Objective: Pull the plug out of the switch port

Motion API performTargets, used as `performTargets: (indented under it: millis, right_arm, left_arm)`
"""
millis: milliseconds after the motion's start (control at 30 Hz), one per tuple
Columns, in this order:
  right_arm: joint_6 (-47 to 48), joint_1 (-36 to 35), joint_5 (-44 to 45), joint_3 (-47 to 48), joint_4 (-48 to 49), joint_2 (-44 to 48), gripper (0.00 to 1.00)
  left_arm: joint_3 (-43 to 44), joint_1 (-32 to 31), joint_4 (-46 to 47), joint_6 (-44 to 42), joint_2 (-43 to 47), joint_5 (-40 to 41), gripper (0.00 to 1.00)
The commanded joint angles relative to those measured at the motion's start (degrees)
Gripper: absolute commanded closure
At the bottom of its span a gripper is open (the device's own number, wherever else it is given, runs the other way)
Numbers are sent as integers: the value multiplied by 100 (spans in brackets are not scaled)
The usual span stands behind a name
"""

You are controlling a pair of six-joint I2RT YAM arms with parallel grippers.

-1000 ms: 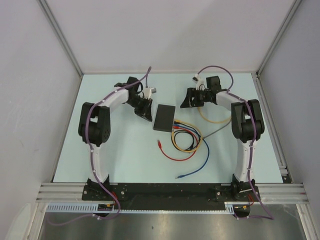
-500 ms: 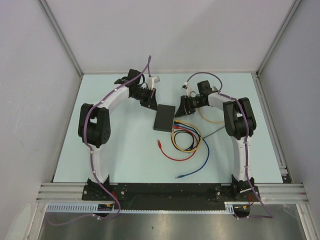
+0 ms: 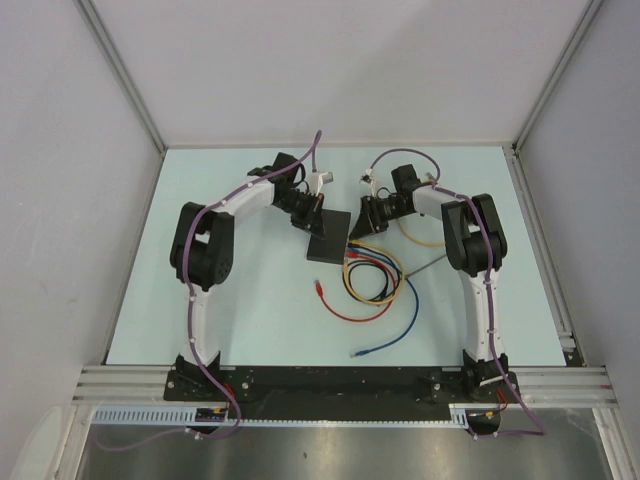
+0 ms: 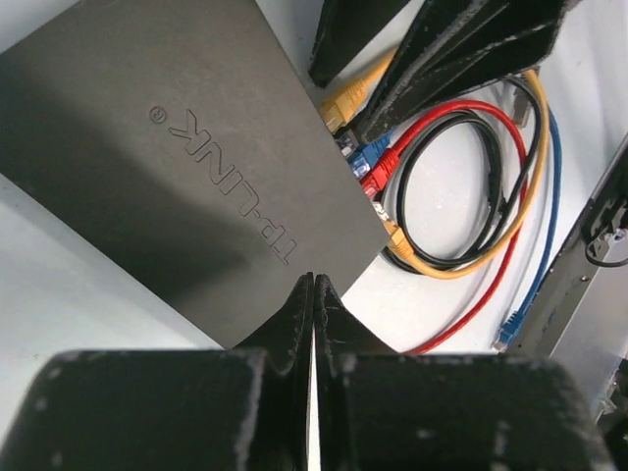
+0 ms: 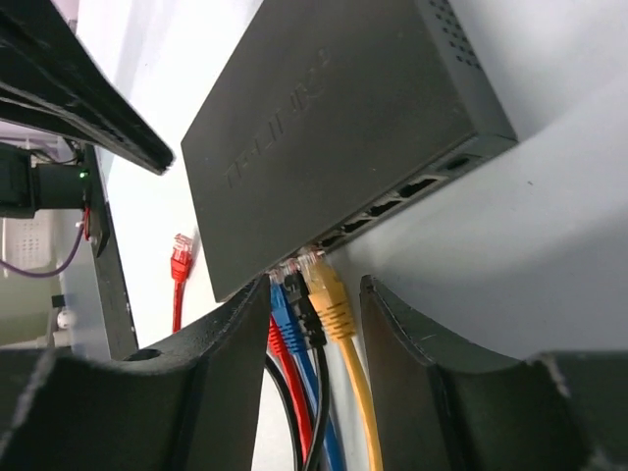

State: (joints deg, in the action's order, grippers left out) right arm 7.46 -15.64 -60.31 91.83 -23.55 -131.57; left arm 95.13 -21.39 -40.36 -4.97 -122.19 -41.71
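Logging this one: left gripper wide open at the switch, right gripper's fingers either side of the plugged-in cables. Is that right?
Not quite. The left wrist view shows the left gripper shut, not wide open, at the switch. The right gripper does sit with its fingers either side of the plugged-in cables.

You see a black switch (image 4: 147, 186), a yellow cable (image 5: 336, 306), a blue cable (image 5: 287, 312), a red cable (image 5: 277, 341), a black cable (image 5: 307, 329) and a pale blue table (image 3: 250, 300).
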Motion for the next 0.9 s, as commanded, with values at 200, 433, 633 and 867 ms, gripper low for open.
performTargets:
  millis: [200,433,633,867]
  right_arm:
    - [299,-1,-393,397,-264,-325,61]
    - [352,-1,-472,458,-343,-440,66]
    - [335,-18,-481,546,-352,-528,66]
    - [335,-45,-446,599,-378,-589,67]
  left_arm:
    - [93,-67,2,-83,-217,410,99]
    - [137,-111,-7,-92,-287,524,99]
    - [190,-120,-25,-83,-340,568,98]
    - [216,-129,-25,-83,-376,594,98]
